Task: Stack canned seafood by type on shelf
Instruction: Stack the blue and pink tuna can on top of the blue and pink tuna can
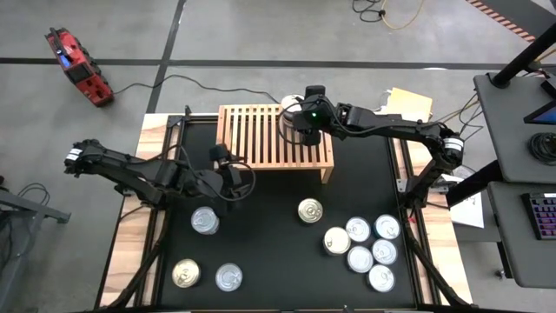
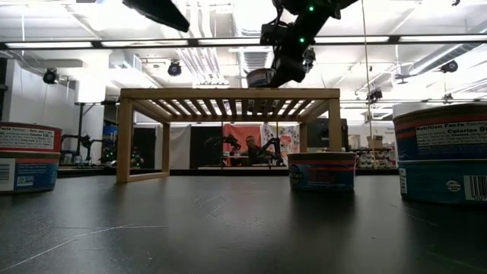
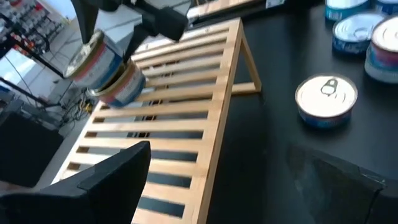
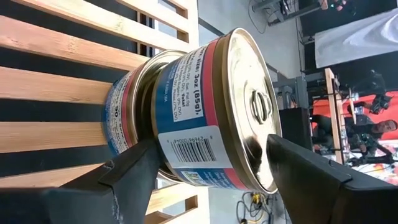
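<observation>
R gripper extended far-centre, fingers apart; L gripper raised at mid-left, fingers wide.

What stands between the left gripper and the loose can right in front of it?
Nothing visible does. The left gripper hangs open just behind the silver-lidded can, with only bare black table between them. The right gripper is off at the shelf, around a two-can stack.

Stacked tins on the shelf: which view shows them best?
Right wrist view: the stacked tins fill it between the right gripper fingers. Left wrist shows both on the shelf; high and low views mostly hide them.
</observation>
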Controlling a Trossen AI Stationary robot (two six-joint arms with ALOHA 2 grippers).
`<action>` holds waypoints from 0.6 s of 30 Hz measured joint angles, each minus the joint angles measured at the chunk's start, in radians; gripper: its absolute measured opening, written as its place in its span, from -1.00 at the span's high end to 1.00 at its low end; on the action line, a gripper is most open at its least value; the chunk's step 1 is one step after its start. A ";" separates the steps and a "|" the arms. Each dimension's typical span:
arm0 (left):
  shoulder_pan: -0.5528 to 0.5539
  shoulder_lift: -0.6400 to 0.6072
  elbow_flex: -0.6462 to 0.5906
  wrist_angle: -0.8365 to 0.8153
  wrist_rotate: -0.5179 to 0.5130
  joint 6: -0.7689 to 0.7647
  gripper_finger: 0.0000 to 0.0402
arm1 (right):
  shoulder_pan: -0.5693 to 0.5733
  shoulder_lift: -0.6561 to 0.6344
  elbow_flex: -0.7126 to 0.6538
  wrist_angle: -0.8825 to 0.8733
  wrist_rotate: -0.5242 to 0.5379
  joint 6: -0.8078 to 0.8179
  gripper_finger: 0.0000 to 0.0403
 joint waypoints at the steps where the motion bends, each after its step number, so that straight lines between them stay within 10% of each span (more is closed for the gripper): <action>1: 0.000 0.001 0.000 0.012 0.001 0.008 -0.77 | 0.000 0.000 0.000 0.000 -0.001 0.006 -0.43; 18: 0.000 0.001 0.000 0.030 0.004 0.018 -0.77 | 0.000 -0.002 0.000 -0.001 -0.008 0.055 -0.52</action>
